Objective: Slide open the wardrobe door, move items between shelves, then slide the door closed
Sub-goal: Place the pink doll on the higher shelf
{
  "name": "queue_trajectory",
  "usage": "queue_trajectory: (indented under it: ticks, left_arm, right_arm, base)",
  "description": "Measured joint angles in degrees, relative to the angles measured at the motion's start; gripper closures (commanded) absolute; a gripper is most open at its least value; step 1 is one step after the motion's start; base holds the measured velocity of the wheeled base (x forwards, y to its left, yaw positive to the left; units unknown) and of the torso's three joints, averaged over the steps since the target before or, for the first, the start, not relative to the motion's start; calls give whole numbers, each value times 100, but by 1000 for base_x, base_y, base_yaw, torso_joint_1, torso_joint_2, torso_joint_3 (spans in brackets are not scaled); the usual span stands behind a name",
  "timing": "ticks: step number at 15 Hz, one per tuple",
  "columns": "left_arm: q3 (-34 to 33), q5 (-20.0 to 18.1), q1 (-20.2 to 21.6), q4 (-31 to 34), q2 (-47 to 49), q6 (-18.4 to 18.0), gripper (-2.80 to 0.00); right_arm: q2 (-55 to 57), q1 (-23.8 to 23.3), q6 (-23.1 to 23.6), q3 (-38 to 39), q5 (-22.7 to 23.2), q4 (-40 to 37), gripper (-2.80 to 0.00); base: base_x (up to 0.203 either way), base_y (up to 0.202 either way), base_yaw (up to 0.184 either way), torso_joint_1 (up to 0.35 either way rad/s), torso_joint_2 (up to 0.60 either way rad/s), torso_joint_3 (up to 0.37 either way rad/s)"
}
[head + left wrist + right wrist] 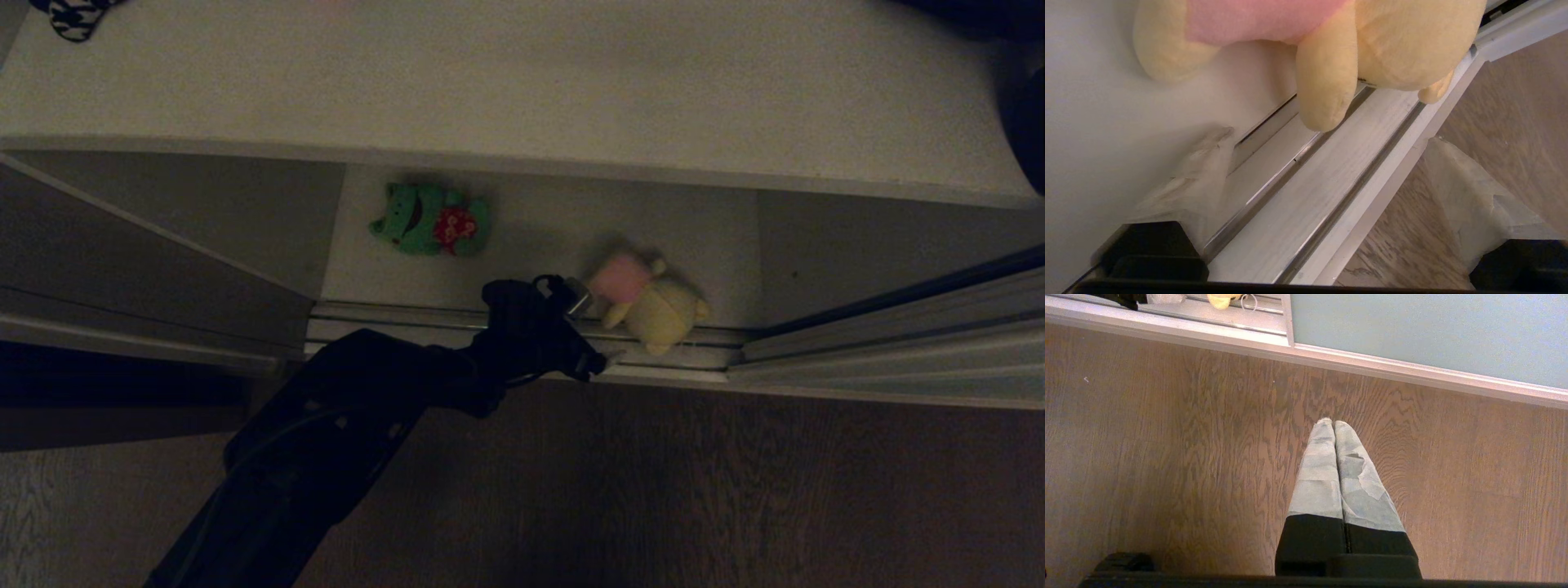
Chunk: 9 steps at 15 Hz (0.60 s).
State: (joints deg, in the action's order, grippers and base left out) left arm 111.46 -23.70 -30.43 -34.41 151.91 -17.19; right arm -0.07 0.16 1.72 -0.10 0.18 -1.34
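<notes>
A cream-yellow plush toy with a pink patch (653,302) (1396,45) lies at the front edge of the lower shelf (555,237), partly over the floor track. A green plush toy with red (429,220) lies farther back and to the left on the same board. My left gripper (596,327) (1329,139) is open just short of the yellow toy, its taped fingers (1200,171) on either side of the track, holding nothing. The upper shelf (522,82) spans the top. The sliding wardrobe door (882,253) (1412,330) stands slid to the right. My right gripper (1333,424) hangs shut over the wooden floor.
The ribbed metal floor track (457,320) (1306,212) runs along the wardrobe's front. Another grey panel (163,229) closes off the left side. A black-and-white patterned item (73,18) sits at the upper shelf's far left corner. Wooden floor (735,490) fills the foreground.
</notes>
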Motion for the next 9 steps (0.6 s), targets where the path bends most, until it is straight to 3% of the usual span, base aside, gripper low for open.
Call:
queue_trajectory:
  ticks: [9]
  left_arm:
    - [-2, -10, 2, -75, -4, 95, 0]
  right_arm:
    - [0, -2, 1, 0, -2, 0, 0]
  base:
    - [0, 0, 0, 0, 0, 0]
